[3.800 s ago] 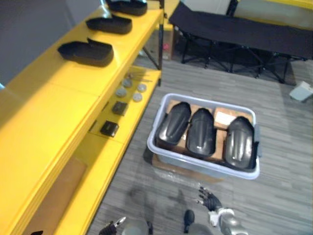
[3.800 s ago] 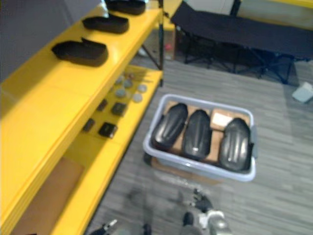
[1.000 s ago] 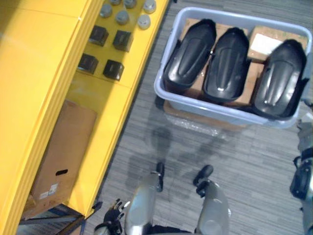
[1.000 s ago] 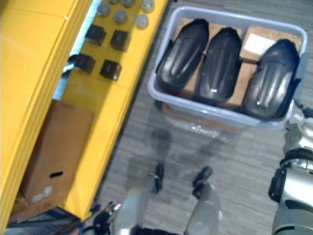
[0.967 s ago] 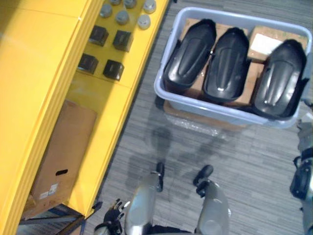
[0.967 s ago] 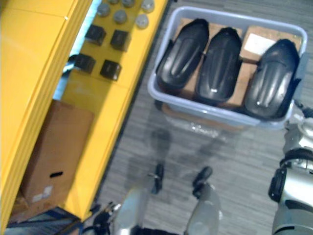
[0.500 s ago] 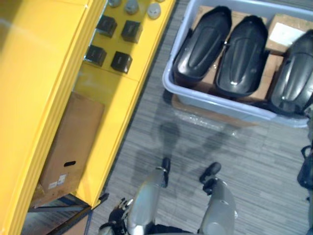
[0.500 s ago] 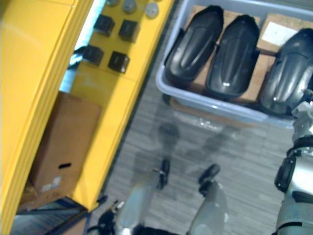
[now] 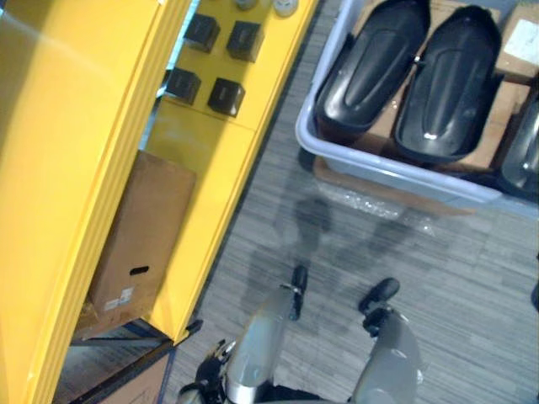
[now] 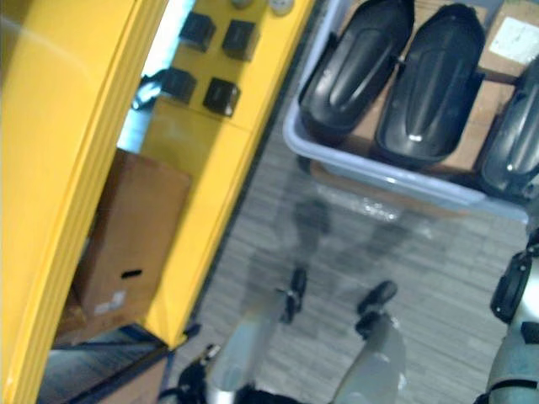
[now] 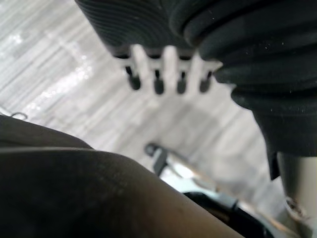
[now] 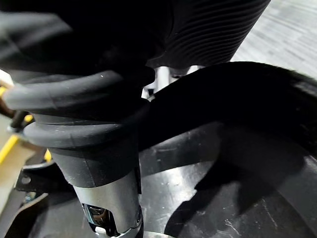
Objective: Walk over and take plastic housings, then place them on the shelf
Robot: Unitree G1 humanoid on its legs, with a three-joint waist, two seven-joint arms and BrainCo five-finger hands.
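Three glossy black plastic housings lie side by side in a grey bin [image 9: 381,161] on the floor: the left one [image 9: 370,67], the middle one [image 9: 446,84] and the right one [image 10: 514,139], cut off by the picture's edge. My right arm rises along the right edge by the bin's near right corner. In the right wrist view my right hand [image 12: 162,77] is right against a black housing [image 12: 233,188], whose curved rim hides the fingers. My left hand [image 11: 158,84] hangs low beside me over the floor, fingers relaxed and holding nothing.
A yellow shelf unit [image 9: 76,126] runs along the left. Its lower level carries small black boxes [image 9: 226,95] and grey round parts [image 9: 285,7]. A cardboard box [image 9: 139,236] sits at its bottom. The bin rests on flat cardboard [image 9: 379,189] on grey floor.
The camera has moved forward and tilted down, so shelf and bin sit higher and further right in the picture. My right arm now shows at the very right edge.
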